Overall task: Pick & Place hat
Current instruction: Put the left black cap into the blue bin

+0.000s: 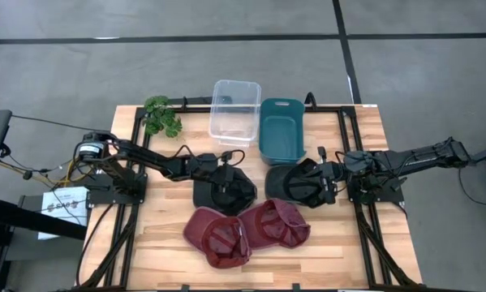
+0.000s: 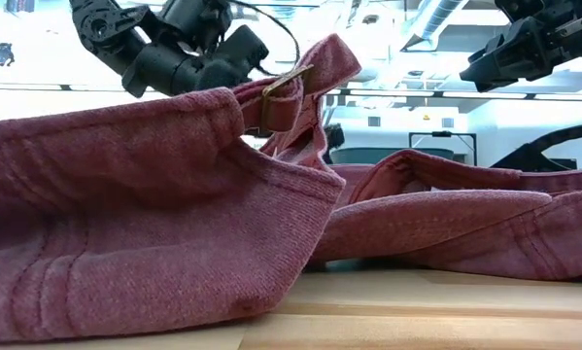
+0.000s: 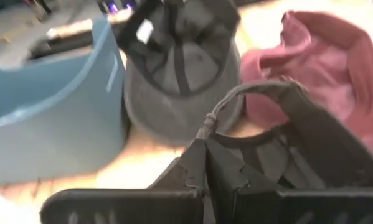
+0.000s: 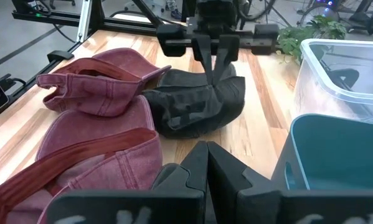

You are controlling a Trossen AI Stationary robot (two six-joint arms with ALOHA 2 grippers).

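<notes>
The red hat (image 2: 125, 214) filled the foreground of the low view, lying slumped on the surface (image 1: 161, 243) with its buckled strap arched up, and a second red hat (image 2: 446, 214) lay just behind it. Neither claw was on these. The left claw (image 1: 225, 180) stood directly above the left dark hat (image 1: 244, 195), fingers brought together in a narrow point on the strap at the rim of its upturned opening. From the right wrist view they appeared clamped on a pinch of the fabric there, with the hat's body sagging below the claw onto the surface. The right claw (image 1: 324, 182) reached in from the opposite side, its tips at the near edge of the right dark hat (image 1: 291, 182). Its fingers were together too, though whether any fabric sat between them could not be told. The relation that mattered for the coming move was between the left claw and the bins. The clear bin (image 1: 213, 113) lay straight ahead of it, away from the red hats, and the teal bin (image 1: 263, 130) stood beside that, ahead and toward the right arm, just beyond the right dark hat. The left arm was plainly the nearer one for the left dark hat and for the clear bin, so a lift and a short forward carry looked like the likely next step. The right arm had the teal bin close beyond its own hat. The soft hat would probably droop from the claw and would need height to pass the bin wall.
</notes>
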